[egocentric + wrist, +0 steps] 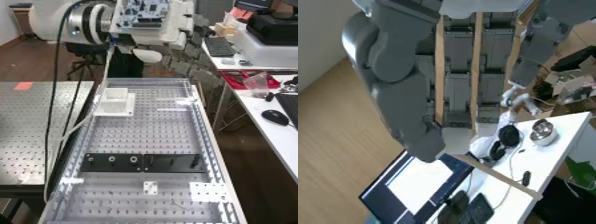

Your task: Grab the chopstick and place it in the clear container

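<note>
Hand: over there by the far end, its fingers [457,75] are bent and nearly closed, the thumb [396,60] close to them; clamped on nothing that I can see.
Container: boxy and pale [114,106], upper left on the surface [140,131], set on a white base [128,113], probably to keep it steady.
Chopstick: I can't tell for sure; the thin pale streak [171,109] right of the container may be it, or just glare.
Labels: none I can read.
</note>
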`<state>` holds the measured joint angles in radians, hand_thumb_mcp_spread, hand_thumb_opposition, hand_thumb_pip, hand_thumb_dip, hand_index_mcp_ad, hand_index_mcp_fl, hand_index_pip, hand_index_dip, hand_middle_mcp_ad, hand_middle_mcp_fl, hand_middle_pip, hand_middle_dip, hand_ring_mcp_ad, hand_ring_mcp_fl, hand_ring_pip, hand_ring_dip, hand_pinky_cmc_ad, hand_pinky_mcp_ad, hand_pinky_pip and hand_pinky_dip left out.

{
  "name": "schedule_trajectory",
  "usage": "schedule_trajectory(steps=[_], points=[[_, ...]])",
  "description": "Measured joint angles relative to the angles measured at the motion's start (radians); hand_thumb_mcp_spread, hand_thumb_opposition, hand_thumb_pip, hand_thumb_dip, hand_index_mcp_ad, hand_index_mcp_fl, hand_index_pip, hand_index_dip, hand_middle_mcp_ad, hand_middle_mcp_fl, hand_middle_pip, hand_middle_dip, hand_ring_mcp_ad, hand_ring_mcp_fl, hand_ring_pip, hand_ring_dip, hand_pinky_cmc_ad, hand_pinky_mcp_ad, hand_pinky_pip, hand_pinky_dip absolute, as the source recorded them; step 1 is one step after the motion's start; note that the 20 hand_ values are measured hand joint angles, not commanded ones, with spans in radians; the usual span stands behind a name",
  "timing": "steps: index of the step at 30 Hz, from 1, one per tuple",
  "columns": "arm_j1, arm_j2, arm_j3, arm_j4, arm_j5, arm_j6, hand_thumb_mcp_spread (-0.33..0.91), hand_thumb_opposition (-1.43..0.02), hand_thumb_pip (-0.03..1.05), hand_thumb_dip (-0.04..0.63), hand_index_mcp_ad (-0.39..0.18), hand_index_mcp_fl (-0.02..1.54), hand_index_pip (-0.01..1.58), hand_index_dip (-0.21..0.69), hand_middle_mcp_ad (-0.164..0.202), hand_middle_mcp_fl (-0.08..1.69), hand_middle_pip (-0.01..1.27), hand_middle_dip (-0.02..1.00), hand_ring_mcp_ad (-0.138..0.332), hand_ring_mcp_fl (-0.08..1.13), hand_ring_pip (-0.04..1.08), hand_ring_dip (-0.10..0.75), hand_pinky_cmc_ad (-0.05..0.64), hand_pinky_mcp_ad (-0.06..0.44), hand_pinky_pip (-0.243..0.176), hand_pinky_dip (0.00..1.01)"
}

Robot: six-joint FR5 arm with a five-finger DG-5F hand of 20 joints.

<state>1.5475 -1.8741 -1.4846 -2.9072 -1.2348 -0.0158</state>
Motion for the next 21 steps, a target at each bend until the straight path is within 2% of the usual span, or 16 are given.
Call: schedule_trajectory(steps=[9,15,21], points=[[0.109,0.049,-0.023,-0.059,0.104,0.001,0.70,-0.96,0.56,0.269,-0.105,0.61,1.40,-0.087,0.033,0.93,0.72,0.75,0.051,0.77,0.16,0.620,0.443,0.265,0.113,0.18],[0.214,0.041,-0.015,-0.126,0.199,0.074,0.70,-0.96,0.56,0.269,-0.105,0.61,1.40,-0.087,0.033,0.93,0.72,0.75,0.051,0.77,0.18,0.620,0.442,0.265,0.113,0.18],[0.307,-0.004,0.026,-0.234,0.276,0.195,0.69,-0.96,0.56,0.269,-0.105,0.61,1.40,-0.087,0.033,0.91,0.73,0.75,0.051,0.77,0.18,0.621,0.443,0.265,0.115,0.18]])
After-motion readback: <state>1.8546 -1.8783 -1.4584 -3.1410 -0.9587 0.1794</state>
